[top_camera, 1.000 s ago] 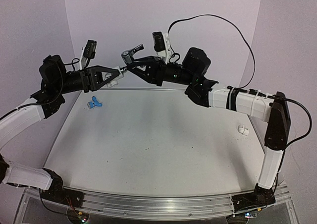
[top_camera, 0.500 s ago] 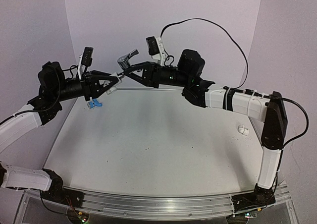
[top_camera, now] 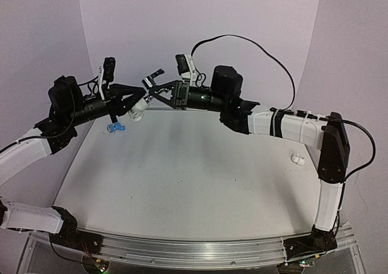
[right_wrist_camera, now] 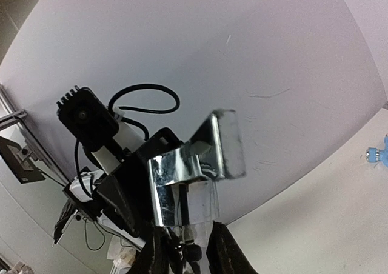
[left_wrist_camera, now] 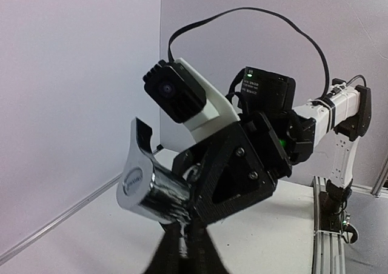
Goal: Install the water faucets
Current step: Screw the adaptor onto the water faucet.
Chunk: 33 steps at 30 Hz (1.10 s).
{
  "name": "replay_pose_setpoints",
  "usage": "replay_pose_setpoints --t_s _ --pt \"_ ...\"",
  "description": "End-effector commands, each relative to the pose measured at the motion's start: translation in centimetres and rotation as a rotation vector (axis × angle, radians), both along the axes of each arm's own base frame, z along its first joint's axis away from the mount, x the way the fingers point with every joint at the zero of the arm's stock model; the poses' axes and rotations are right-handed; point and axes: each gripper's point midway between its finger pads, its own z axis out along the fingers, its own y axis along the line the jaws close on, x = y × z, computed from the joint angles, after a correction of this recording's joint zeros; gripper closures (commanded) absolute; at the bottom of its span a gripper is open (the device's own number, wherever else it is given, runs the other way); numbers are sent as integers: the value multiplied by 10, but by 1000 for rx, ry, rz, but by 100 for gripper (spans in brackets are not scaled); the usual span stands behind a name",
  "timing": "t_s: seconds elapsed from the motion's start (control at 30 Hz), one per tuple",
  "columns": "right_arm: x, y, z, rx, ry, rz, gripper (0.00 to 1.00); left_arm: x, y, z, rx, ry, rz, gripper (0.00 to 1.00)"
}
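Right gripper (top_camera: 154, 92) clamps the silver faucet (top_camera: 150, 80) aloft; left gripper (top_camera: 143, 96), pinched closed, meets it; white fitting (top_camera: 140, 106) just beside. Blue faucet (top_camera: 114, 127) lies on the table (top_camera: 200, 177).

The silver faucet (left_wrist_camera: 145, 186) is seen as polished metal, mirror-bright and smooth. The blue faucet (top_camera: 114, 127) is taken for plastic, its finish too small to be judged. The white pipe fitting (top_camera: 297, 159) is read as smooth plastic. The table top (top_camera: 194, 171) is shown matt and lightly speckled, edged by a brushed metal rail (top_camera: 194, 245)
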Motion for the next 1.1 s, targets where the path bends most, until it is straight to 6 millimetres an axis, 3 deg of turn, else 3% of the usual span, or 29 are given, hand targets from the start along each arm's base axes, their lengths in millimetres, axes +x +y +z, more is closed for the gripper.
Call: replay_pose_setpoints --t_s 0.0,0.23,0.33,0.43,0.5,0.6,0.7,1.07 --pt "-2 -4 17 58 -38 -45 100 -18 -10 19 -59 47 -107 89" --pt "19 -36 3 80 -91 -111 100 -30 6 27 -173 232 -102 44" --pt "22 -55 1 109 -147 -131 100 -14 25 18 -257 347 35 31" --pt "18 -69 7 129 -215 -128 100 2 42 -4 -374 547 134 22" --pt "10 -74 13 149 -259 -113 100 1 37 -17 -394 659 88 20" --pt "1 -79 23 195 -301 -92 100 -12 12 -28 -356 774 -106 18" --pt "-4 -80 32 225 -322 -61 100 -9 -4 -41 -315 875 -192 17" --pt "-18 -80 53 331 -314 32 100 -10 -20 -24 -350 852 -374 12"
